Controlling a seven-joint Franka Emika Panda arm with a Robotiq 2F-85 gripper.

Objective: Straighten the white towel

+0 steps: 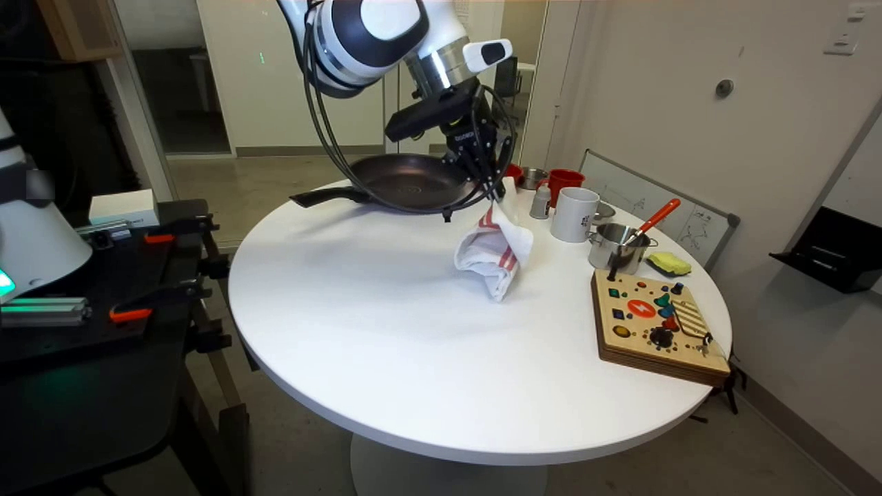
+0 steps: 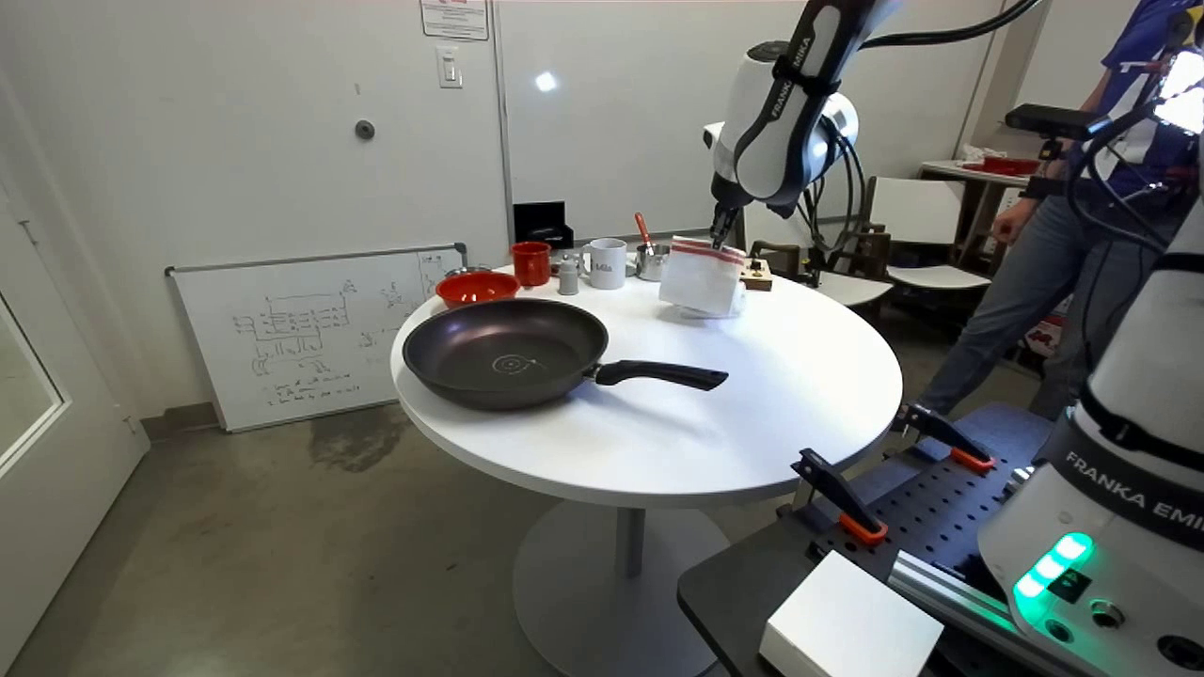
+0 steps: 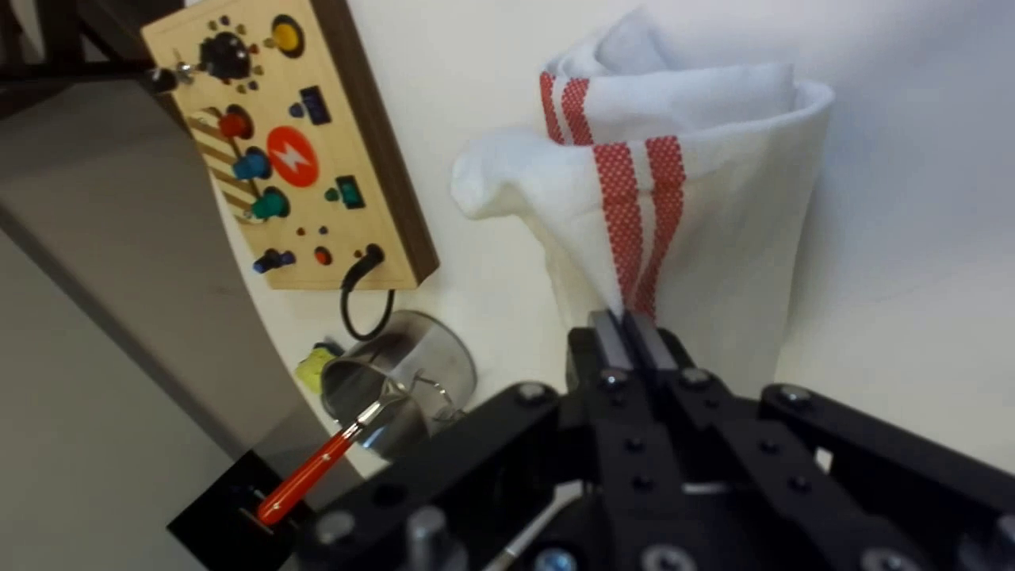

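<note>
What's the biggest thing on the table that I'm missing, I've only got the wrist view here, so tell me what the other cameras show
Observer: A dark frying pan sits on the white table, in both exterior views.
Operator: Which way does its handle point, toward the robot's base or away?
Observer: Roughly toward the side where the robot's base stands.
Operator: And is the frying pan touching the white towel in my gripper?
Observer: No, they're apart; both exterior views show some of the white table's surface between them.
</note>
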